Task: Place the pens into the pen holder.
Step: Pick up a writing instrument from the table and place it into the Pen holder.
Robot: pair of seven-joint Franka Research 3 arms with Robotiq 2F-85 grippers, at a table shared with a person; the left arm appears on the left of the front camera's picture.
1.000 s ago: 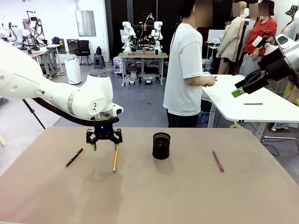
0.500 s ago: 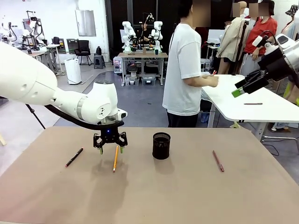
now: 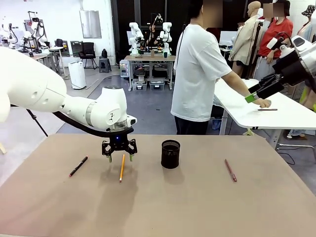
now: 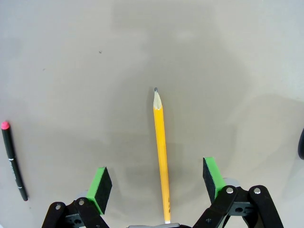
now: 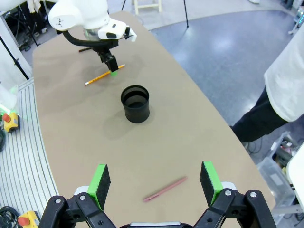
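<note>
- The pen holder (image 3: 170, 154) stands on the table (image 3: 197, 207), near its middle.
- The pencil (image 3: 121, 169) lies left of the holder, and the left pen (image 3: 78, 166) lies farther left.
- The right pen (image 3: 230, 170) lies right of the holder.
- The left gripper (image 3: 120, 158) hangs over the pencil's far end.

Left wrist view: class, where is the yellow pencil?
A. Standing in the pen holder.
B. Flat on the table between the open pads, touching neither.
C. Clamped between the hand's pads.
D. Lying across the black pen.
B: the yellow pencil lies flat on the table in the gap of the open left hand, with both green pads standing clear of it.
</note>
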